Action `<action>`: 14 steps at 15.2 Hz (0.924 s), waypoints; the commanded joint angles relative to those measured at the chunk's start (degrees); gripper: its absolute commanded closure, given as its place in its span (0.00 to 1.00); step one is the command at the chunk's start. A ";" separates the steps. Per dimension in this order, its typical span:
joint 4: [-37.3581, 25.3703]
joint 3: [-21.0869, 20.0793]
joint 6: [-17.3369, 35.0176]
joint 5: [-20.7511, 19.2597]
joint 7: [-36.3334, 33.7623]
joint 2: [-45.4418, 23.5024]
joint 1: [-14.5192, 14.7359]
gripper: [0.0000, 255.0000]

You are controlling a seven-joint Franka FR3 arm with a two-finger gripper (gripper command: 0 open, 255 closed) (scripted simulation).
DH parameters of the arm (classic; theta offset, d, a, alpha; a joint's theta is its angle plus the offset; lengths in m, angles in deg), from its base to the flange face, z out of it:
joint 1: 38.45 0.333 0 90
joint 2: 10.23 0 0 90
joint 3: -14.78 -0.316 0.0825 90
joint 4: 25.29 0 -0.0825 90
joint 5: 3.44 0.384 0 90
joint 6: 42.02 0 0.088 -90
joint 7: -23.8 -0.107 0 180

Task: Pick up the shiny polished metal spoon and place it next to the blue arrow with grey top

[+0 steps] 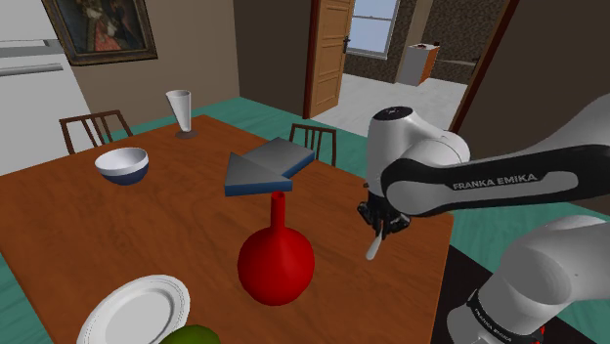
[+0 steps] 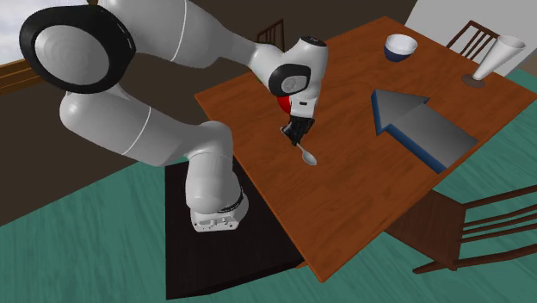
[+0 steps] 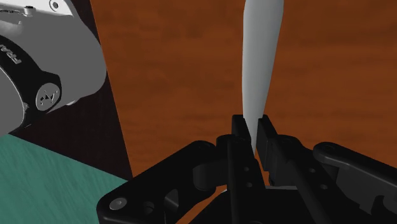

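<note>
While the white arm reaches out from its stand over the near edge of the bench, the black gripper points down at the wood with its fingers clamped on the handle end of the spoon. That spoon is drawn pale grey. It hangs from the fingers a little tilted, bowl end lowest and close to the bench top, and I cannot tell whether the tip touches the surface. From the hand's own camera it runs straight out from between the two fingers over bare brown wood, with the bench edge and the teal floor off to one side. Well apart from it, toward the middle of the bench, lies the arrow, flat, with blue sides and a grey top. A red round-bellied vase with a thin neck stands upright just to the shoulder view's left of the gripper, nearer that camera than the arrow. Farther off sit a white bowl with a blue underside and a pale tall glass, both upright, and a white plate rests near that view's bottom edge. Wooden chairs are drawn up at the far side.
</note>
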 commanded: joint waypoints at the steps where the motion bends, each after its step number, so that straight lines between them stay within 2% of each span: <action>1: -0.82 0.86 -2.16 -0.21 0.31 1.30 0.29 1.00; 3: -1.43 1.39 -3.47 -0.40 0.50 2.01 0.39 1.00; 9: -9.95 0.56 1.75 -8.38 1.96 -11.21 -9.96 1.00; 14: -18.74 -0.79 3.51 -16.42 0.61 -22.65 -17.06 1.00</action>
